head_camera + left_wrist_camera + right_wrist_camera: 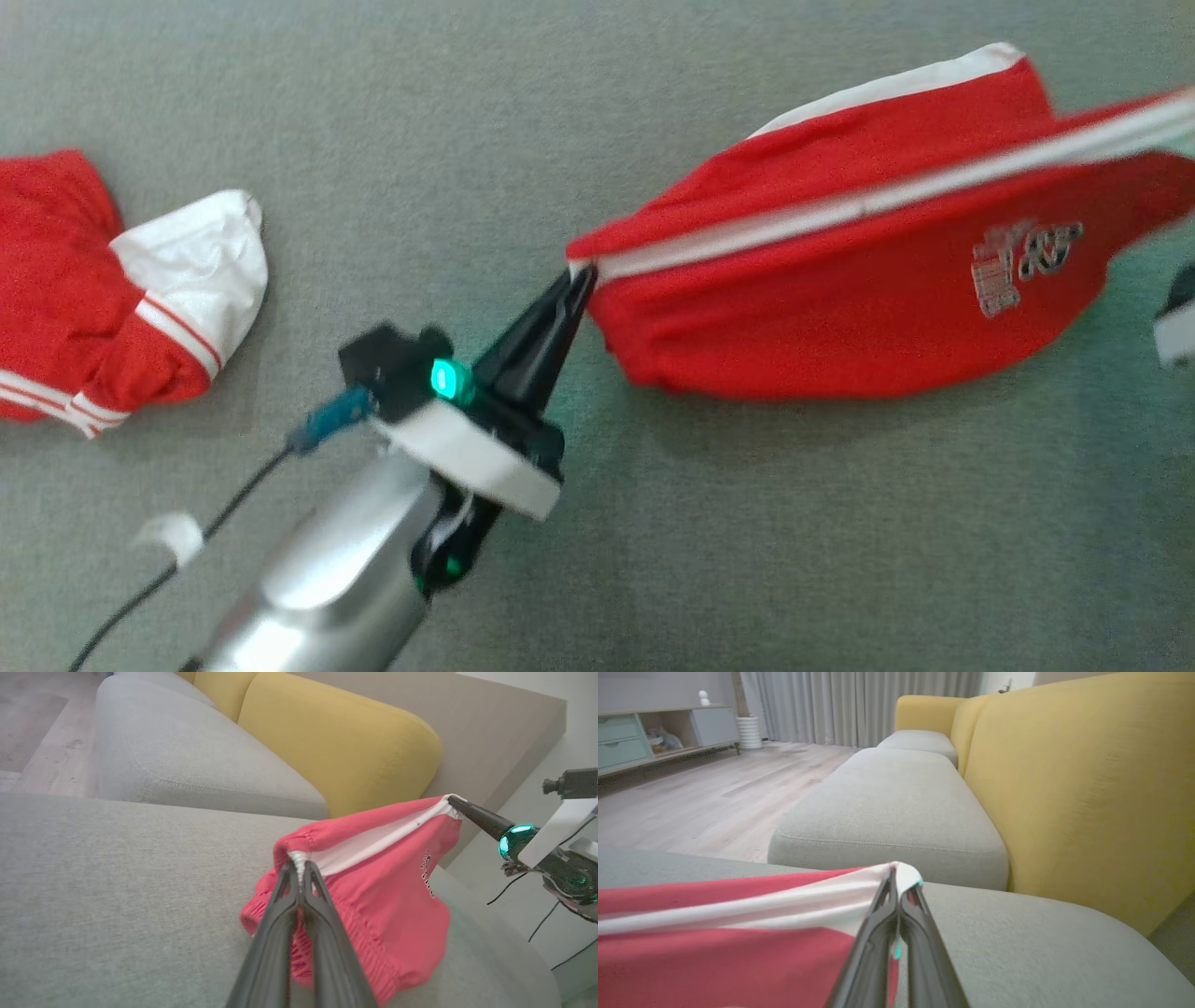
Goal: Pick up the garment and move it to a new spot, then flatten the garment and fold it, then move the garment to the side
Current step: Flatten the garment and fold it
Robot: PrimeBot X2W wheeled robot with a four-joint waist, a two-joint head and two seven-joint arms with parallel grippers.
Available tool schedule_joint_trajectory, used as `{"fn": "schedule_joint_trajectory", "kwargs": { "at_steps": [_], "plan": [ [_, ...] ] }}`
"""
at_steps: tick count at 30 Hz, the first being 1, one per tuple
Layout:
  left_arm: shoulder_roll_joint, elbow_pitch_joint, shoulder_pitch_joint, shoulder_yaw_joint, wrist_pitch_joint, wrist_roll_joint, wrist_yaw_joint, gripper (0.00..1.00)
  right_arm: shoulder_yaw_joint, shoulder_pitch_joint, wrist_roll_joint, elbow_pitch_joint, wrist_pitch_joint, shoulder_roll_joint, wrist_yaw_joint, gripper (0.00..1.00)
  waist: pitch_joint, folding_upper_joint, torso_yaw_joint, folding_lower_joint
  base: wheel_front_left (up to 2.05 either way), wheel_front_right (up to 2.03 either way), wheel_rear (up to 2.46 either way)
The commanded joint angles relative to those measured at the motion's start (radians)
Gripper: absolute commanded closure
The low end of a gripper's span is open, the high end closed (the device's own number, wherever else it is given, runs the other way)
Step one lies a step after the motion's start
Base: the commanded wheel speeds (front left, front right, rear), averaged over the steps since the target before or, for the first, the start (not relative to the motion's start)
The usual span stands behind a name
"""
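Garment (840,308), red with a white stripe, hung stretched between the two grippers over the grey seat cushion (93,882); nearest, the left gripper (299,870) had its jaws pinched tight on one end of the white-striped edge; the right gripper (896,877) was clamped the same way on the other end, so that edge ran taut and the rest sagged below. The step looked like carrying it to a fresh spot for flattening; done well, both arms would travel together at one height, hold the tension even, and let the hanging hem touch first before drawing the cloth flat, well apart from the second red-and-white garment (93,289) crumpled to the left. Farther off stood the yellow backrest (1078,788). Whether the lowest folds brushed the cushion could not be told; the printed emblem (1022,261) was too blurred to read; the garment's right end ran off the head view's edge.
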Motion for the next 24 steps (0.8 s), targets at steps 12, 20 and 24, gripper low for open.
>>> {"fn": "schedule_joint_trajectory", "kwargs": {
  "at_steps": [12, 20, 24],
  "plan": [
    [-0.059, 0.147, -0.234, -0.004, 0.074, -0.056, 0.002, 1.0, 0.258, -0.324, -0.003, 0.295, 0.041, -0.132, 0.006, 1.0, 0.121, 0.0, 0.065, -0.0002, 0.0, 0.0, 0.0],
    [-0.072, 0.224, -0.27, -0.053, 0.034, -0.088, 0.002, 0.04, 0.35, -0.4, 0.076, 0.431, -0.03, -0.134, 0.006, 0.0, 0.123, 0.0, 0.071, -0.0002, 0.0, 0.0, 0.0],
    [-0.065, 0.249, -0.235, -0.027, -0.007, -0.035, 0.041, 0.0, 0.372, -0.375, 0.143, 0.44, -0.069, -0.136, 0.006, 0.0, 0.087, 0.0, 0.059, -0.0002, 0.0, 0.0, 0.0]
  ]
}}
